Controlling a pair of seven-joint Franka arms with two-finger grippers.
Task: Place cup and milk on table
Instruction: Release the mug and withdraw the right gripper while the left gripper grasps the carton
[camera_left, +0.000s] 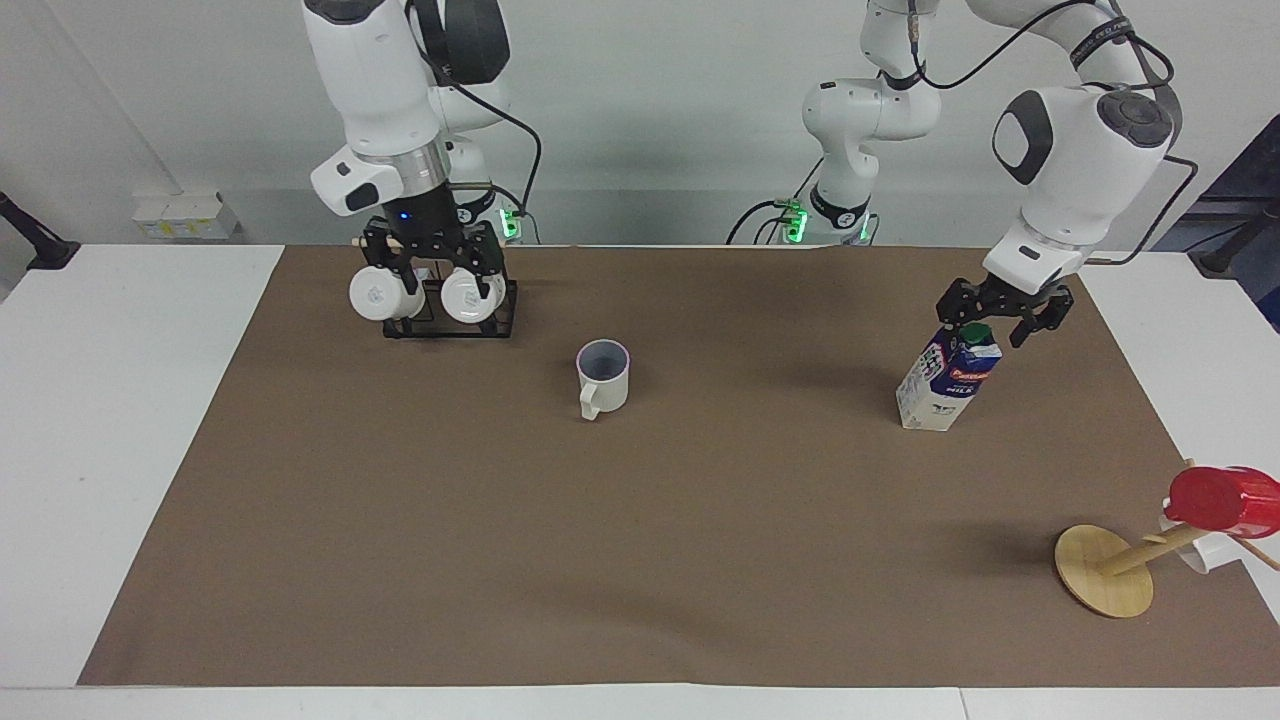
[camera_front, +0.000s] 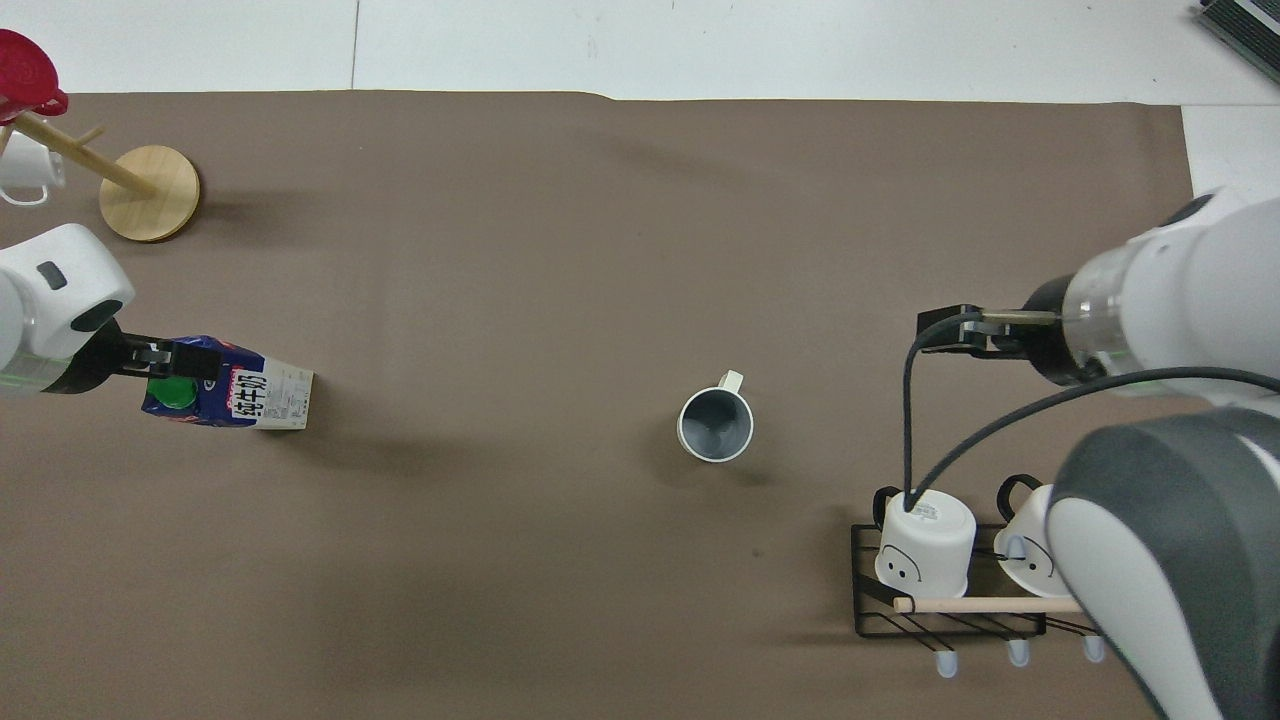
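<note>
On brown sheet, mid-table (camera_left: 120, 400): cup (camera_left: 603, 378) upright, handle pointing away from robots, nothing touching it. Toward left arm's end: milk (camera_left: 949, 377) standing, leaning slightly. Left gripper (camera_left: 1000, 312) right at its green cap, jaws spread wide. Right gripper (camera_left: 432, 262) empty, jaws wide, over mug rack (camera_left: 440, 295) holding two white mugs.

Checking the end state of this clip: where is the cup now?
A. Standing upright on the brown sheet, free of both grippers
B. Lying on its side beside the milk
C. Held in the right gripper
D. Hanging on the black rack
A. The cup stands upright on the brown sheet, while the right gripper is open over the rack.
</note>
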